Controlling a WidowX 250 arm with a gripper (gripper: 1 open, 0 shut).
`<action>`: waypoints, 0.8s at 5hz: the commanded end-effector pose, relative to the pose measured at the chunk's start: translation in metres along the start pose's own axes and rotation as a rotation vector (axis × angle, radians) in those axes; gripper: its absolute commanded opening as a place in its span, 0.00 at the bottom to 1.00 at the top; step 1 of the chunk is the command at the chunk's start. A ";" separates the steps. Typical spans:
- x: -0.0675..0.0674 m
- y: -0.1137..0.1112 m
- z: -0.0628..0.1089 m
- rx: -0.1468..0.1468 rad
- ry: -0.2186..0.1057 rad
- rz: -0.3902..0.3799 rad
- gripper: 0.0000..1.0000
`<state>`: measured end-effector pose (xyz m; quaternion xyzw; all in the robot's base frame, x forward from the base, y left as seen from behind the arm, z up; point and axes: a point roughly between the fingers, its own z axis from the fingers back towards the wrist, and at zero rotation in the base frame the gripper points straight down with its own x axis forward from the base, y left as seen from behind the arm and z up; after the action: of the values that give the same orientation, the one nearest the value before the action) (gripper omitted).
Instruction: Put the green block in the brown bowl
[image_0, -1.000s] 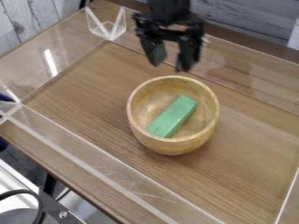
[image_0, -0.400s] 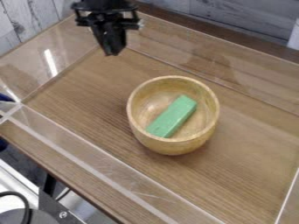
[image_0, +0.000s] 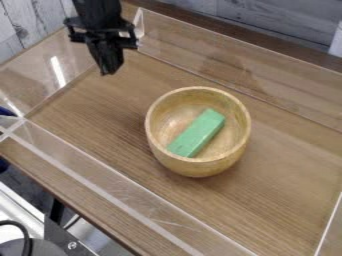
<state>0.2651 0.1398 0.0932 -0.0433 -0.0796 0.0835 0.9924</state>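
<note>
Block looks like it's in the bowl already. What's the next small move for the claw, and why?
Probably none beyond parking: the green block lies inside the brown bowl, leaning on its inner wall. The claw is shut, empty and off toward the far left corner, clear of the bowl. I'd just lower it slightly and stop.

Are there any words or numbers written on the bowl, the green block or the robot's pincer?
None can be read.
Brown bowl: only wood grain, no writing.
Green block: plain green, no writing.
Pincer: dark and blurred, no label visible.
Table: only wood grain.
</note>
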 end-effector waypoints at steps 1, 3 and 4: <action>0.008 0.003 -0.006 0.019 -0.038 0.006 0.00; 0.019 0.013 -0.040 0.042 0.042 0.022 0.00; 0.018 0.016 -0.051 0.079 0.053 0.043 0.00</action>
<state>0.2778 0.1507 0.0279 -0.0210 -0.0207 0.1105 0.9934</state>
